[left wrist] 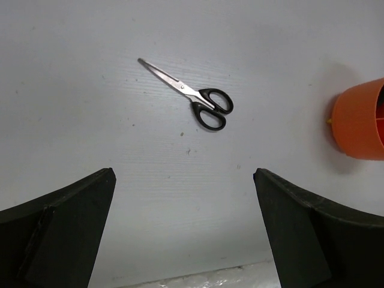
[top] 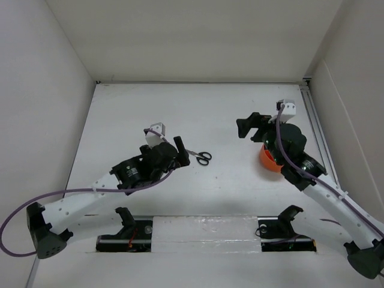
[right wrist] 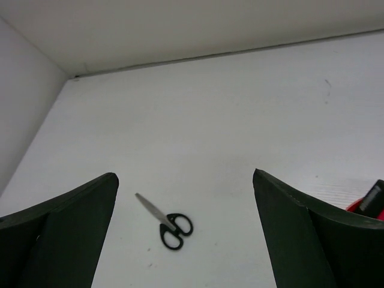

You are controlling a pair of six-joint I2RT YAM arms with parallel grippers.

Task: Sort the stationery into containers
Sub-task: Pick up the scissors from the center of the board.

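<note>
Just beyond left end effector (left wrist: 183, 175), scissors (left wrist: 191, 96)

The scissors (top: 201, 158) lie flat on the tabletop (top: 210, 108) near its middle. Their handles are to the right and their blades point left, toward the left gripper (top: 182, 153) just beside them. The round cup (top: 267, 162) stands well apart to their right, partly beneath the right arm (top: 300, 159).

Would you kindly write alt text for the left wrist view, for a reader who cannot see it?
Closed black-handled scissors lie on the white table, ahead of the left tool's open dark fingers. An orange cup sits at the right edge, apart from the scissors.
</note>
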